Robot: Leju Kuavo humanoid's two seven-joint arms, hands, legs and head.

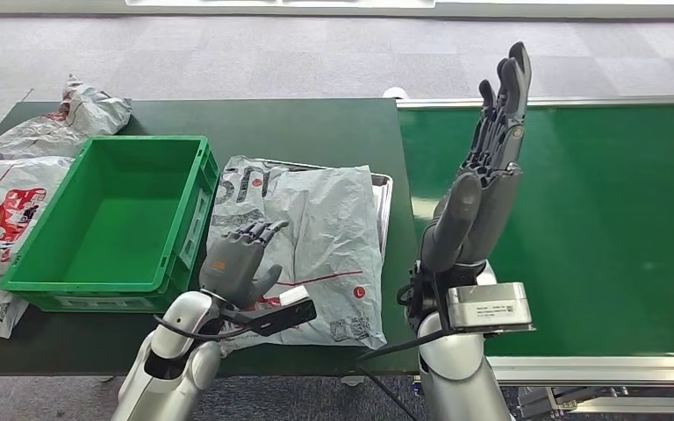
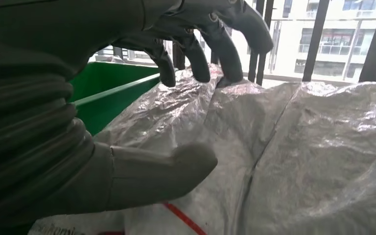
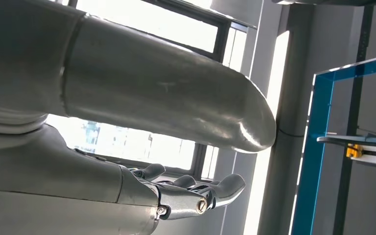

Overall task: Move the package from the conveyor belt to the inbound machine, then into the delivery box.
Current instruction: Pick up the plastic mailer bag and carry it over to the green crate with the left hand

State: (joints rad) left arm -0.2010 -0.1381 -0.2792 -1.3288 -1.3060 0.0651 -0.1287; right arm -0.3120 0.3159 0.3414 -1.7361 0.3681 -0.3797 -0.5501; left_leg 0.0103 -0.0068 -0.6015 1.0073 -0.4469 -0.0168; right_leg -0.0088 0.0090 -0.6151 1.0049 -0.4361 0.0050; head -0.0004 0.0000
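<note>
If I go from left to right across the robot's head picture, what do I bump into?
Grey bags → green box → left hand above the big grey package → right hand raised, open → green conveyor belt.

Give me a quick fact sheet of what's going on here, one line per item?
package: grey bag lying on a metal tray, beside the bin
left hand: fingertips in the air above the package, nothing gripped
right hand: raised, fingers straight, holding nothing
green bin: nothing inside
conveyor belt: bare green surface
other bags: left of the bin
</note>
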